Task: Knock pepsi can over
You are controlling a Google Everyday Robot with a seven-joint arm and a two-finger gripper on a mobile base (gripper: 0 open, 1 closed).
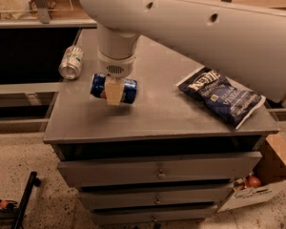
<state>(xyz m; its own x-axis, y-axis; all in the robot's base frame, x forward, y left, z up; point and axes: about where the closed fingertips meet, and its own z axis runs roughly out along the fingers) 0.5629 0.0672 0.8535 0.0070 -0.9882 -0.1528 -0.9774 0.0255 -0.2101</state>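
The gripper [113, 95] hangs straight down from the white arm [195, 27] over the left half of the grey cabinet top [157, 120]; its tan lower end lies across the middle of the pepsi can [128, 90], hiding the centre of the can from view; whether the gripper is clamped on the can or merely set against it cannot be told.

The pepsi can lies on its side, long axis running left to right, directly under and behind the gripper's end; a blue stretch of it shows on either side of the tan part, with the paler end at the left; whether it rests on the top or is held just above it is not clear.

Behind and to the left, near the left edge of the top, a silver-and-green can [70, 62] also lies on its side, apart from the pepsi can; well to the right a dark blue chip bag [221, 97] lies flat by the right edge.

Below the top are drawers [158, 174] with small knobs; a cardboard box [257, 194] stands on the floor at the lower right.
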